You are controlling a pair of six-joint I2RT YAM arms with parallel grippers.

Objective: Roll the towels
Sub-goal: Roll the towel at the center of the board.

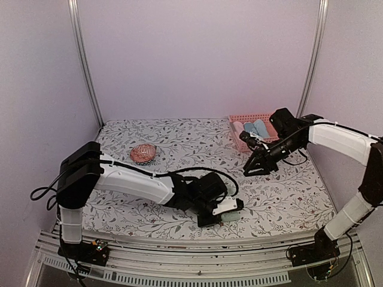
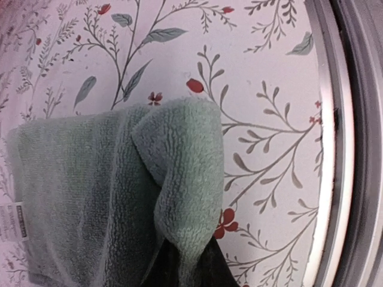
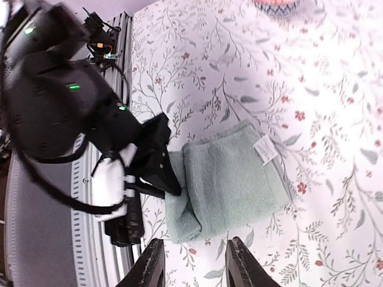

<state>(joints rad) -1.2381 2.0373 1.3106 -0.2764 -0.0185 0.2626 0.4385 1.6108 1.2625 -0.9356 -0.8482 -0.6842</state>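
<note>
The pale green towel (image 2: 90,197) lies flat on the flowered table near its front edge, with one corner folded over and lifted. My left gripper (image 2: 188,269) is shut on that folded edge, the cloth pinched between its dark fingers. From above, the left gripper (image 1: 221,215) is low at the near middle, and only a sliver of the green towel (image 1: 233,217) shows. My right gripper (image 3: 194,266) hovers open and empty above the green towel (image 3: 233,179); in the top view the right gripper (image 1: 257,166) is off to the right. Light blue towels (image 1: 256,127) lie rolled in the basket.
The pink basket (image 1: 234,119) stands at the back right. A patterned bowl (image 1: 142,153) sits back left of centre. The metal front rail (image 2: 341,149) runs close beside the green towel. A white label (image 3: 265,148) is sewn on the towel's far edge.
</note>
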